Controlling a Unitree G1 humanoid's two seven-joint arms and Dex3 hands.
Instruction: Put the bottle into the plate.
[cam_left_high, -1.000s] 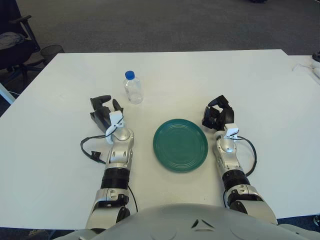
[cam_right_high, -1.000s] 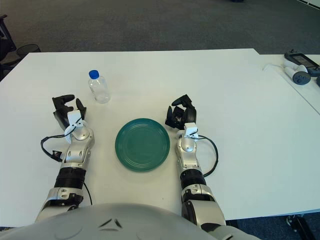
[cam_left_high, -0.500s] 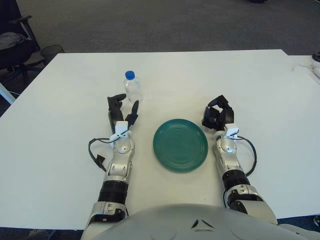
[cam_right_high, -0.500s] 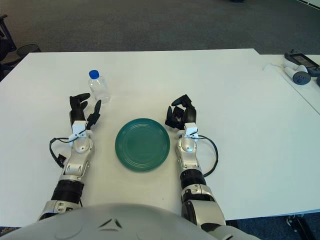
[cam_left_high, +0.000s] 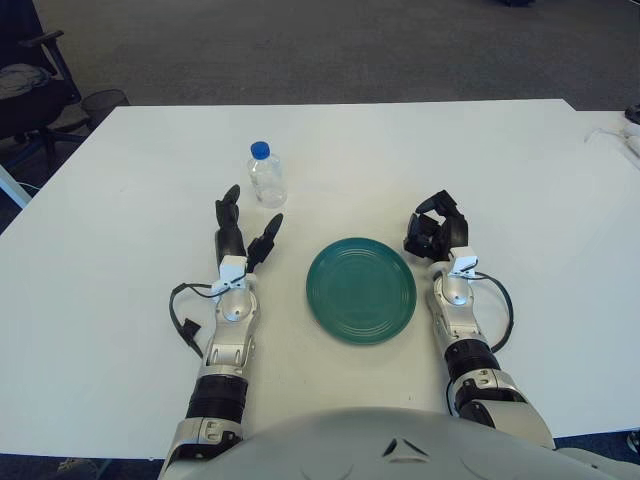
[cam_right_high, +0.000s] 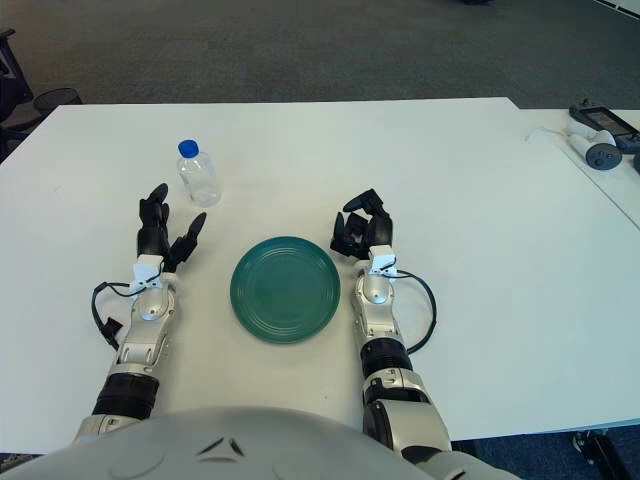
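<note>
A small clear bottle (cam_left_high: 267, 175) with a blue cap stands upright on the white table, left of centre and towards the back. A round dark green plate (cam_left_high: 361, 289) lies in the middle, near the front. My left hand (cam_left_high: 243, 232) is just in front of the bottle and a little to its left, fingers spread open, not touching it. My right hand (cam_left_high: 435, 231) rests just right of the plate with its fingers curled and holds nothing.
The white table (cam_left_high: 500, 170) reaches far back and to both sides. A controller and cable (cam_right_high: 596, 140) lie at the far right. A chair and a wire bin (cam_left_high: 100, 103) stand off the table's back left corner.
My left hand has swung right and drawn back a little and its fingers have opened out. The right hand, bottle and plate have not moved.
</note>
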